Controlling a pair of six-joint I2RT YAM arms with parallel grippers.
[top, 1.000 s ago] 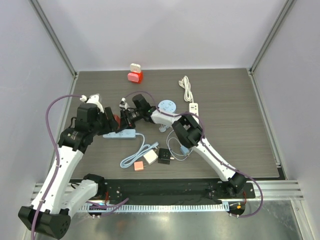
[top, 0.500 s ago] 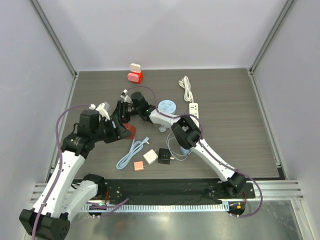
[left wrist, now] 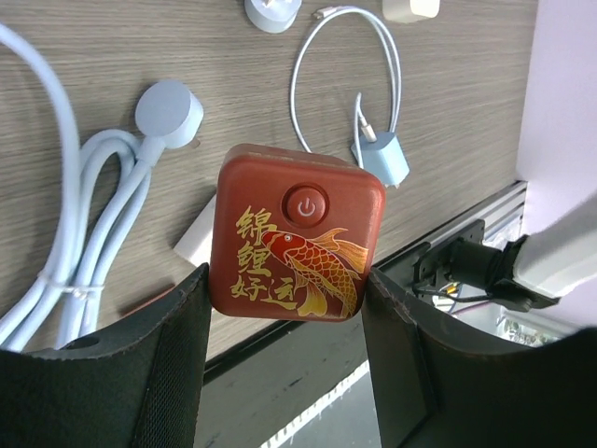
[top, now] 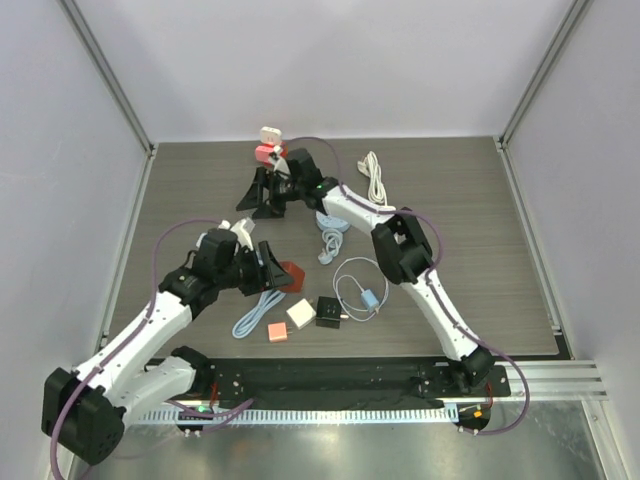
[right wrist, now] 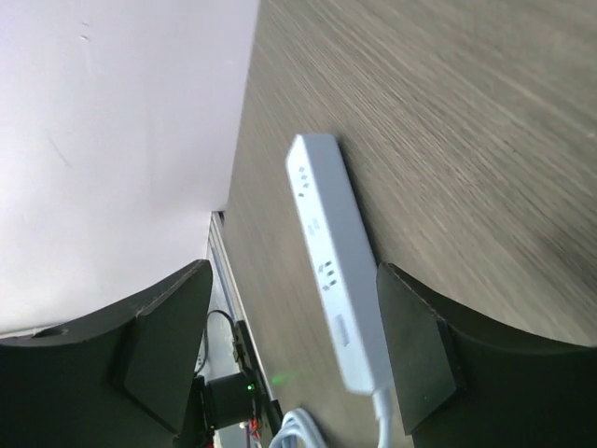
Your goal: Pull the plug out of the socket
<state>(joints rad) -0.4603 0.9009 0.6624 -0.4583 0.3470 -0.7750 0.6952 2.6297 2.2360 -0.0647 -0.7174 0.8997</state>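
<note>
— Plug point(left wrist: 297, 245) surface?
— Glossy red plastic: a squarish block with rounded corners, a round power button, and a gold carp with gold characters on its face. The left gripper point(left wrist: 284, 285) is clenched on it, one black padded finger pressed to each side. It hangs above the wood-grain table point(top: 470, 230), off the socket.
— And the socket?
— A long, pale, smooth power strip point(right wrist: 328, 271), lying flat on the boards. The right gripper point(right wrist: 294, 273) has its fingers spread wide. The strip shows between them and touches neither. I cannot pick the strip out from the top view.
— Room around the plug?
— Crowded below: a round white puck point(left wrist: 170, 112) on a bundled pale cable, and a small blue charger point(left wrist: 384, 159) with a looped cord. The table's near edge and a metal rail lie just beyond. More open boards lie to the right.
— Changed from a second ago?
— Both grippers met at the left then, with the plug at the strip. Now the left gripper has carried it toward the near centre. The right has swung to the back, near a red-and-white block point(top: 268, 150).
</note>
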